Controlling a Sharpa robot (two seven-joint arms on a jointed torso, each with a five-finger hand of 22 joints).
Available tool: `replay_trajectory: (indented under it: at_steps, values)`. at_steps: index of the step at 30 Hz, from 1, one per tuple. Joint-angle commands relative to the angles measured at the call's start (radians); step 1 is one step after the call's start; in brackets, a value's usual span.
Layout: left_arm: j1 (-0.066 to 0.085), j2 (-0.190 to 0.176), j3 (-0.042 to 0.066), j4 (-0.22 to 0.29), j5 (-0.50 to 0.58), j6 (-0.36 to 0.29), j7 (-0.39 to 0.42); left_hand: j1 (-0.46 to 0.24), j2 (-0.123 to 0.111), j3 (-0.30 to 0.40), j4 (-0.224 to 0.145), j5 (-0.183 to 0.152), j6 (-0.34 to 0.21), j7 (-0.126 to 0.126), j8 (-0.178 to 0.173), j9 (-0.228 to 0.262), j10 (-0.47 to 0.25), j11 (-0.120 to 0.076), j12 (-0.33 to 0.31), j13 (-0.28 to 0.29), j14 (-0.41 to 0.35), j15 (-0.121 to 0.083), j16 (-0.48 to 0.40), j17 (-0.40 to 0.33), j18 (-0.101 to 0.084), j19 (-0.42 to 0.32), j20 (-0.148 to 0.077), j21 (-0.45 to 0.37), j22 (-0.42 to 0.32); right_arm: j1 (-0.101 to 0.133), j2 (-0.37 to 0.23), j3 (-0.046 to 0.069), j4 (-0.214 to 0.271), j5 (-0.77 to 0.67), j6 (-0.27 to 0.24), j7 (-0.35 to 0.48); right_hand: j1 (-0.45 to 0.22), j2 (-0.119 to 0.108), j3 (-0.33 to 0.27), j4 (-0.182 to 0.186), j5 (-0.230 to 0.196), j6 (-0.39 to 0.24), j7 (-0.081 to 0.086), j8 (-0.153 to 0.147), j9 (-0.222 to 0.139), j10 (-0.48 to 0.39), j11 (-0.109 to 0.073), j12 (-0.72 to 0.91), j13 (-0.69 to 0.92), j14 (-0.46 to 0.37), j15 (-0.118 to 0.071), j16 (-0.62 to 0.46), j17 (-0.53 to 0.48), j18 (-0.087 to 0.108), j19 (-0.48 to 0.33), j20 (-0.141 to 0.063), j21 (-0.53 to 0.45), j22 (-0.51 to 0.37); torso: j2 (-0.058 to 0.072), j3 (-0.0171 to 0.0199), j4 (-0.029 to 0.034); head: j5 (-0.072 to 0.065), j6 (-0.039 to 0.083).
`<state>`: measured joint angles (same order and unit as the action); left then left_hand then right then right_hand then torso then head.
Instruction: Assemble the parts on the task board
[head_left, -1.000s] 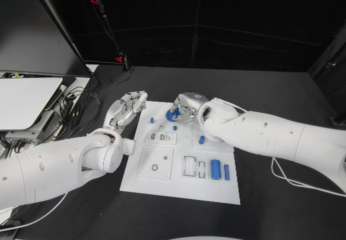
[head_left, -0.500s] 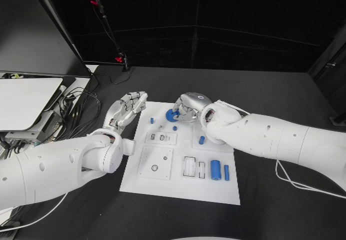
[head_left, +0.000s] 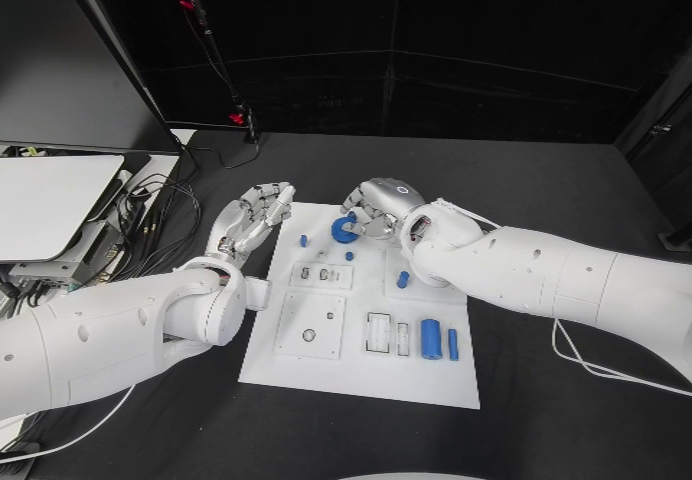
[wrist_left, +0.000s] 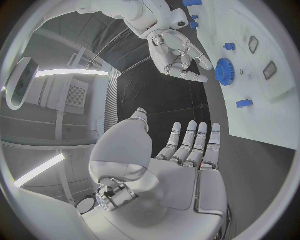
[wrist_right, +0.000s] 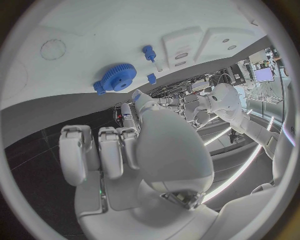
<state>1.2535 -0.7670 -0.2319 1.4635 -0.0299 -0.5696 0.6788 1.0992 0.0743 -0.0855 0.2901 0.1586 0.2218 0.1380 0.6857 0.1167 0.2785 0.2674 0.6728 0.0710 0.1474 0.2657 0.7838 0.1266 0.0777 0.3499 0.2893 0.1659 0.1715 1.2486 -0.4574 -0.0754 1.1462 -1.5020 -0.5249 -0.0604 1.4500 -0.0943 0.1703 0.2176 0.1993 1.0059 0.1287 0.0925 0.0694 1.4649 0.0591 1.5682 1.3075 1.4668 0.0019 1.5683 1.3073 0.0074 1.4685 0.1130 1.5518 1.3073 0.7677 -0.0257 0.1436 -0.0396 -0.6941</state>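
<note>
1. A blue toothed gear (head_left: 345, 230) is lying flat near the far edge of the white task board (head_left: 361, 375), just beside the right hand (head_left: 378, 212).
2. Nothing is being held by the right hand; its silver fingers are curled.
3. The left hand (head_left: 255, 215) is being held flat and empty at the board's left edge, fingers straight.

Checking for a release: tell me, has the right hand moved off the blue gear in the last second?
Yes. The right hand has drawn back from the gear, which now lies bare on the board; earlier its fingers covered it.
</note>
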Motion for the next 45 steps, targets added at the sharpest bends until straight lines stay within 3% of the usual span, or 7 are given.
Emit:
replay_trajectory:
  at_steps: [1, 13, 25, 36, 45]
  values:
    - [0.001, 0.0, 0.001, 0.001, -0.006, 0.009, 0.258, 0.013, 0.001, -0.006, 0.001, 0.003, 0.004, 0.161, 0.006, -0.001, 0.003, 0.001, 0.005, -0.001, -0.002, 0.001, 0.006, -0.001, 0.009, -0.005, 0.001, 0.004, 0.001, 0.002, 0.003, 0.001, -0.002, -0.011, 0.038, -0.035, -0.003, -0.012, -0.006, -0.001, 0.0, -0.008, 0.002, -0.008, -0.002, 0.106, 0.001, 0.003, 0.263, 0.104, 0.005, 0.002, 0.263, 0.002, 0.077, 0.006, -0.003, 0.242, 0.0, -0.0005, 0.0012, -0.001, -0.001]
    - [0.001, -0.001, 0.001, 0.002, -0.006, 0.008, 0.259, 0.013, 0.001, -0.006, 0.001, 0.003, 0.004, 0.161, 0.006, -0.001, 0.003, 0.001, 0.005, -0.001, -0.002, 0.001, 0.006, -0.001, 0.009, -0.005, 0.001, 0.004, 0.001, 0.002, 0.012, 0.001, -0.008, -0.031, 0.14, -0.108, -0.033, -0.024, -0.023, 0.018, -0.003, -0.005, 0.006, -0.015, -0.002, 0.106, 0.007, 0.003, 0.263, 0.104, 0.009, 0.002, 0.263, 0.004, 0.07, 0.008, -0.009, 0.236, -0.001, -0.0006, 0.0007, -0.002, -0.003]
    - [0.001, 0.0, 0.001, 0.002, -0.006, 0.009, 0.257, 0.013, 0.001, -0.006, 0.001, 0.003, 0.004, 0.161, 0.006, -0.001, 0.003, 0.001, 0.005, -0.001, -0.002, 0.001, 0.006, -0.001, 0.009, -0.005, 0.001, 0.004, 0.001, 0.002, 0.021, 0.001, -0.016, -0.04, 0.188, -0.138, -0.038, -0.025, -0.025, 0.023, -0.005, -0.002, 0.006, -0.016, -0.001, 0.106, 0.008, 0.003, 0.263, 0.104, 0.01, 0.002, 0.263, 0.006, 0.066, 0.009, -0.013, 0.233, 0.0, -0.0005, 0.001, -0.002, -0.002]
    - [0.001, 0.001, 0.001, 0.001, -0.006, 0.009, 0.256, 0.016, 0.002, -0.007, 0.001, 0.006, 0.004, 0.161, 0.007, -0.002, 0.003, 0.001, 0.007, -0.001, -0.002, 0.001, 0.008, -0.002, 0.009, -0.005, 0.001, 0.005, 0.002, 0.002, 0.021, 0.001, -0.012, -0.047, 0.18, -0.139, -0.024, -0.019, -0.018, 0.016, -0.003, 0.004, 0.005, -0.016, 0.0, 0.106, 0.008, 0.003, 0.263, 0.104, 0.01, 0.002, 0.263, 0.006, 0.065, 0.01, -0.013, 0.233, 0.0, -0.0001, 0.001, -0.001, -0.003]
    - [0.001, 0.002, 0.001, 0.0, -0.006, 0.01, 0.255, 0.016, 0.002, -0.007, 0.001, 0.006, 0.004, 0.161, 0.007, -0.002, 0.003, 0.001, 0.007, -0.001, -0.002, 0.001, 0.008, -0.002, 0.009, -0.005, 0.001, 0.005, 0.002, 0.002, 0.019, 0.001, -0.008, -0.059, 0.061, -0.077, 0.018, -0.017, -0.002, -0.009, -0.002, -0.005, -0.006, -0.023, -0.001, 0.106, -0.006, 0.003, 0.263, 0.104, -0.001, 0.002, 0.263, 0.0, 0.081, 0.002, 0.001, 0.246, 0.0, -0.0002, 0.0007, -0.001, -0.002]
